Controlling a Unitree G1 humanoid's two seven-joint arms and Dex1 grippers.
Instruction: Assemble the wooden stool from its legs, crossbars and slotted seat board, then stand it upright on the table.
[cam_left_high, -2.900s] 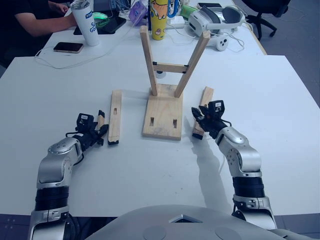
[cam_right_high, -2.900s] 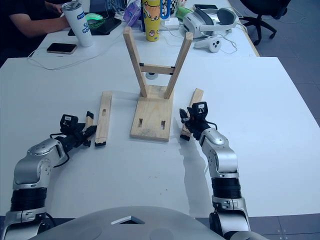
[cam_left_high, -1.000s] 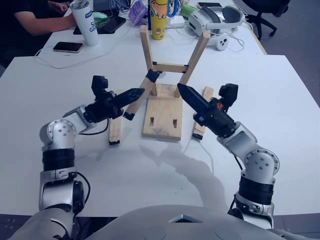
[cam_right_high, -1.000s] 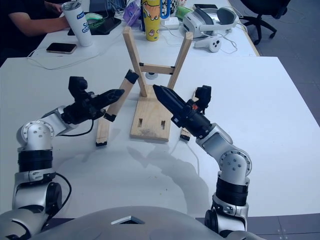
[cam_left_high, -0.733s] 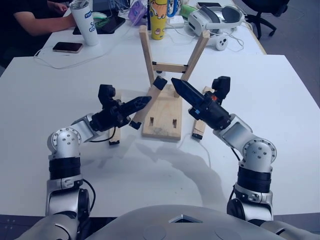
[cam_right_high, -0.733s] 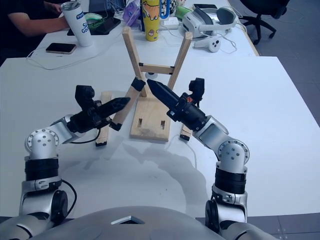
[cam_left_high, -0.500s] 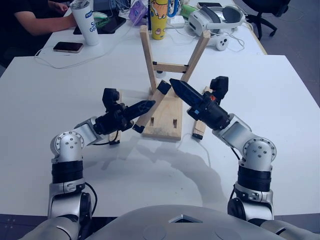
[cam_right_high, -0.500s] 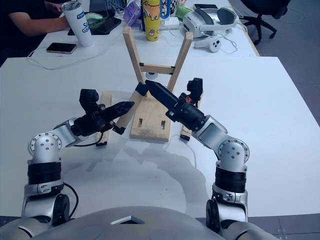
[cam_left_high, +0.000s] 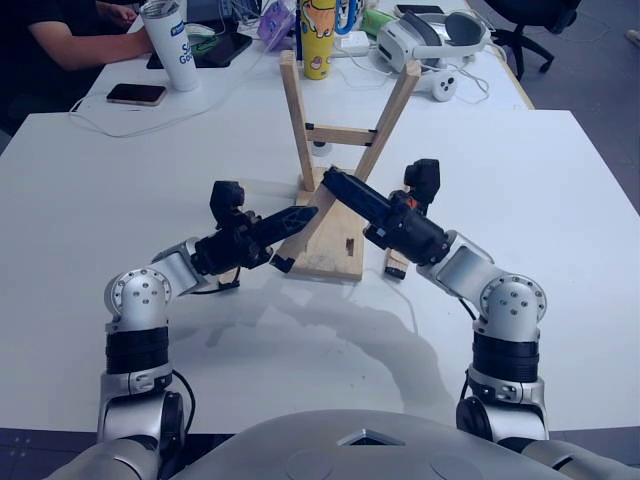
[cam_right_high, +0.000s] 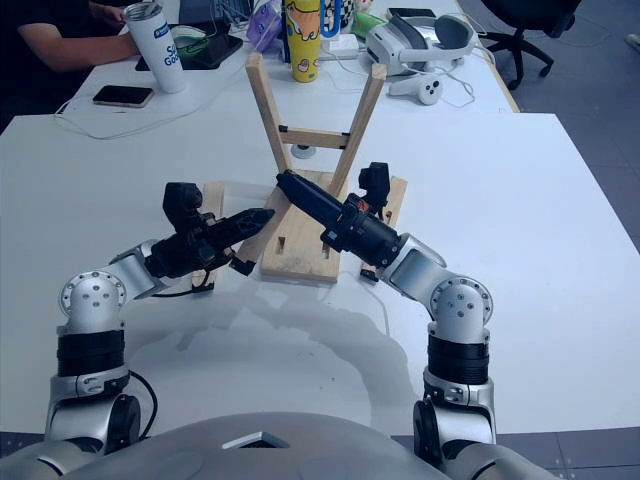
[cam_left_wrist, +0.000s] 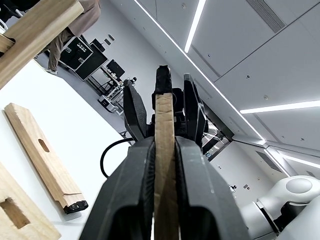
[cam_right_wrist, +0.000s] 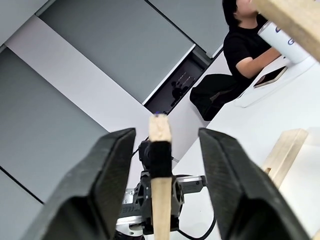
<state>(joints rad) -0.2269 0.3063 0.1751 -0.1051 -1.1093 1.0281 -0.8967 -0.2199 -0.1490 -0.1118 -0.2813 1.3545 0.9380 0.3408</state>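
Approx. half done: fitted legs (cam_left_high: 296, 110) w/ crossbar (cam_left_high: 340, 134) stand in seat board (cam_left_high: 335, 255) on table (cam_left_high: 560, 200). Left pincer (cam_left_high: 300, 213) grasps bar (cam_left_wrist: 163, 130) over board; right pincer (cam_left_high: 332, 180) released around its tip. We still see loose legs (cam_right_high: 395, 190) unfitted.

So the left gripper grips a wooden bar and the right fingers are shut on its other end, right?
No: the right wrist view shows the right gripper with fingers open, either side of the dark tip of the wooden bar. The left gripper does grip it.
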